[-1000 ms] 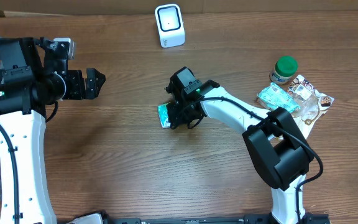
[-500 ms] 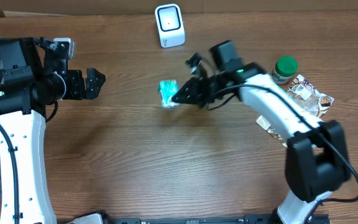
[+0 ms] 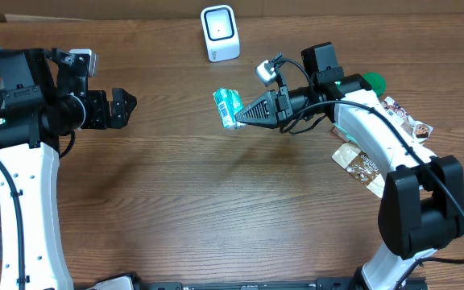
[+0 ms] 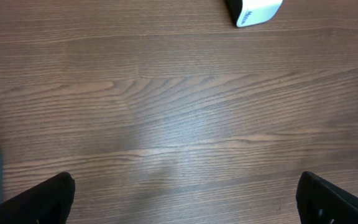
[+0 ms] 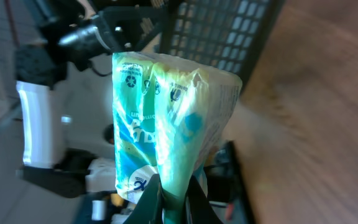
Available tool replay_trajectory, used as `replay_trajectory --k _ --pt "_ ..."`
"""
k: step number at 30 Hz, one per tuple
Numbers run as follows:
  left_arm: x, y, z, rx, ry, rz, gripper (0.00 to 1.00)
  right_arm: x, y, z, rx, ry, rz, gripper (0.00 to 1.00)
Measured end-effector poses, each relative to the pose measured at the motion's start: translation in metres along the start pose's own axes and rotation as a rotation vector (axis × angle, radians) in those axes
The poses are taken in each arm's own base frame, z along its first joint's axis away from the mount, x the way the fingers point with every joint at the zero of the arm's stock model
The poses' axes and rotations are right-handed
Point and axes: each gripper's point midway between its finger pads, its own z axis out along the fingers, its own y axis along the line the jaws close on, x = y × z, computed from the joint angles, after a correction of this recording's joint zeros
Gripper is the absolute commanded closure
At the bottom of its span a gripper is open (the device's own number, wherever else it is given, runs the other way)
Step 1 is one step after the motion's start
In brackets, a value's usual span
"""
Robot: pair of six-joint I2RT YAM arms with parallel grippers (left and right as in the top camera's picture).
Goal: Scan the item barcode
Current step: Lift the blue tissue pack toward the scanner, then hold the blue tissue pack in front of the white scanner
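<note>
The right gripper [image 3: 238, 118] is clamping shut on one edge of the green-and-white packet [image 3: 228, 107], which is sticking out past its fingertips, clear of the table [image 3: 176, 209]. A broad stretch of bare wood is lying ahead of and below this gripper, reaching to the near table edge. The left gripper [image 3: 124, 107] is hanging well ahead of it across that gap, jaws spread wide and holding nothing; its wrist view is showing only wood between its fingers [image 4: 42, 198]. The white scanner [image 3: 220, 32] is standing near the far table edge, off to the side of the packet and apart from it. Behind the right gripper, beside its arm, a green-lidded jar [image 3: 371, 80] and some snack packs [image 3: 361, 163] are sitting. In the right wrist view the packet [image 5: 166, 118] is standing up from the fingertips [image 5: 169, 199]. A second ago the right gripper was pressing on the packet down at the table; it is now holding it higher and nearer the scanner, while the left gripper is staying put.
</note>
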Motion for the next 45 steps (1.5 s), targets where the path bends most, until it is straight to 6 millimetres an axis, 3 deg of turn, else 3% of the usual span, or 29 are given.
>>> replay_trajectory --k 10,18,21,27,29,31,34,36,41,43,45 --pt "0.0 0.0 0.0 0.0 0.0 0.0 0.0 0.0 0.007 0.0 -0.037 0.011 0.169 0.96" --pt "0.0 0.0 0.0 0.0 0.0 0.0 0.0 -0.005 0.006 0.0 -0.027 0.005 0.11 0.96" --pt "0.0 0.0 0.0 0.0 0.0 0.001 0.0 -0.009 -0.018 0.001 0.11 -0.037 0.14 0.96" --pt "0.0 0.0 0.0 0.0 0.0 0.0 0.01 0.009 -0.109 -0.001 0.699 -0.116 0.309 0.96" --pt "0.0 0.0 0.0 0.0 0.0 0.0 0.0 0.022 -0.127 -0.005 0.878 -0.117 0.339 0.96" --pt "0.0 0.0 0.0 0.0 0.0 0.0 0.0 0.029 -0.133 -0.01 1.014 -0.114 0.348 0.96" --pt "0.0 0.0 0.0 0.0 0.0 0.0 0.0 0.009 -0.119 -0.029 1.181 -0.17 0.295 0.96" --pt "0.0 0.0 0.0 0.0 0.0 0.0 0.0 -0.026 -0.094 -0.045 1.259 -0.268 0.196 0.96" --pt "0.0 0.0 0.0 0.0 0.0 0.0 0.0 -0.139 -0.006 -0.077 1.338 -0.636 -0.226 0.96" --pt "0.0 0.0 0.0 0.0 0.0 0.0 0.01 -0.171 0.024 -0.084 1.384 -0.76 -0.405 0.96" --pt "0.0 0.0 0.0 0.0 0.0 0.001 0.0 -0.19 0.043 -0.084 1.443 -0.834 -0.54 0.96"
